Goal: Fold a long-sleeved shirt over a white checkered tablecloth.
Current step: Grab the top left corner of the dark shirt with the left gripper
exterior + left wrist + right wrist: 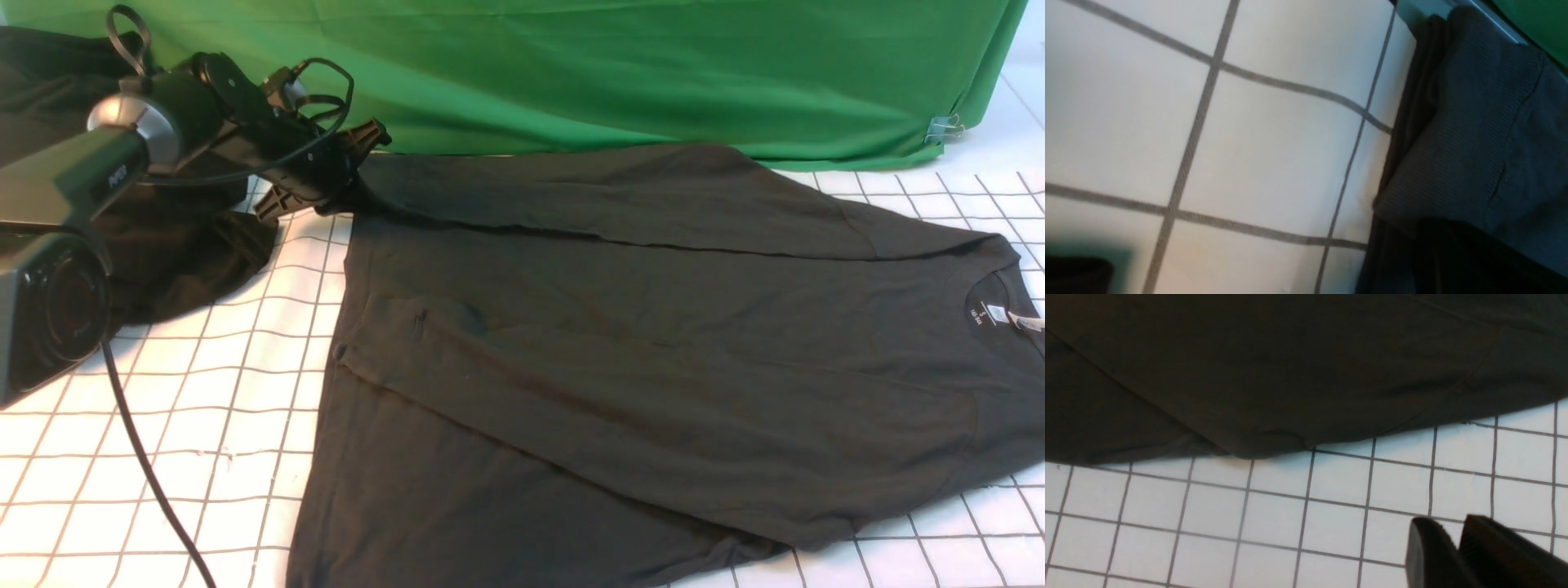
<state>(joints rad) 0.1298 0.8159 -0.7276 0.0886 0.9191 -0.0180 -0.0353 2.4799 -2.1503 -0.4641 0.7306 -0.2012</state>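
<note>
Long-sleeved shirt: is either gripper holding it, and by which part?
The left gripper looks shut on the far-left corner of the long-sleeved shirt, at its ribbed edge. The right gripper holds nothing.

Left arm stretched forward and clamped; right gripper hanging slightly parted.

The left arm (pixel 122 155) reaches from the near left side forward and inward, its forearm sloping down toward the bench. The left gripper (pixel 335 196) lies low at the far left corner of the long-sleeved shirt (pixel 653 327), jaws closed on the ribbed hem there. The right gripper (pixel 1459 543) shows only in its own wrist view: two black fingers (pixel 1429 555) parted by a narrow slit, nothing between them. It hangs above the white checkered tablecloth (pixel 1274 514), near the shirt's edge but apart from it.
</note>
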